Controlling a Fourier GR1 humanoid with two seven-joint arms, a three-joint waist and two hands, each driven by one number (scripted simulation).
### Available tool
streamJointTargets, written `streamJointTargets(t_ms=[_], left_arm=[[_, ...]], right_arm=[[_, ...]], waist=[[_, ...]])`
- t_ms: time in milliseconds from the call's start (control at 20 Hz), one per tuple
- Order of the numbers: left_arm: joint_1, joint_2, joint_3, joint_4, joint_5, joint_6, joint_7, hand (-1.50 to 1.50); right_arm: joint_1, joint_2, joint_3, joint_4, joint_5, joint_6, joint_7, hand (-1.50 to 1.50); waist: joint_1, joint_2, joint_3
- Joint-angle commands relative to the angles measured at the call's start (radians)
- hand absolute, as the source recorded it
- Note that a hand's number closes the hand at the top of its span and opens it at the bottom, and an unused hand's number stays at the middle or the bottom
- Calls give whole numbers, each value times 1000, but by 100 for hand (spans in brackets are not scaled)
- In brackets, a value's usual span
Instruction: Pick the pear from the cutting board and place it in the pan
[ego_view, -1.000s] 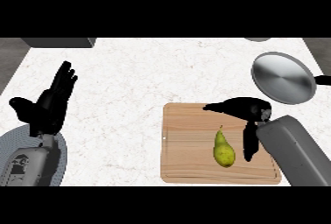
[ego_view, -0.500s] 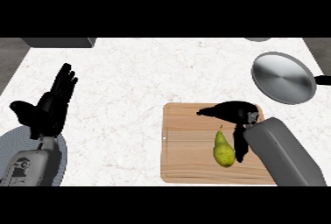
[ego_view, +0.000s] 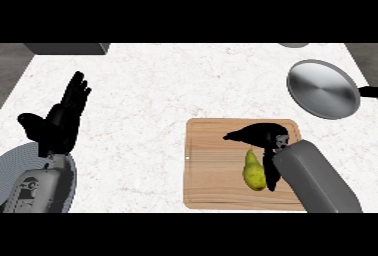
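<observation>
Quick status from my end, going left to right: the left robot hand (ego_view: 57, 125) is parked at the far left over the tabletop (ego_view: 162, 85), fingers straight and pointing up, holding nothing, just resting. Well to its right sits the cutting board (ego_view: 214, 170), and the pear (ego_view: 254, 170) is lying on it, stem end pointing away from me, fat end toward me. My right robot hand (ego_view: 263, 135) is right at the pear's stem end and along its right side, fingers sticking out to the left over the board and thumb running down beside the fruit. From this angle the fingers look spread rather than wrapped, so I'd call it unclosed and not holding anything yet, though I can't tell if it's actually touching the pear. So I reckon we're at the grasp step, pear not yet lifted. Next up I need to settle the hand around the pear and curl the fingers on it, then lift and carry it away and to the right, where the pan (ego_view: 322, 89) sits beyond the board.
</observation>
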Motion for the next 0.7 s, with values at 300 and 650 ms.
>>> streamJointTargets(t_ms=[300, 650], left_arm=[[14, -7, 2, -37, -1, -7, 38, 0], [11, -8, 6, 3, -14, -24, -43, 0]], right_arm=[[-20, 37, 25, -15, 42, 10, -111, 150], [65, 6, 57, 0, 99, -98, -208, 150]], waist=[[1, 1, 1], [-2, 2, 1]])
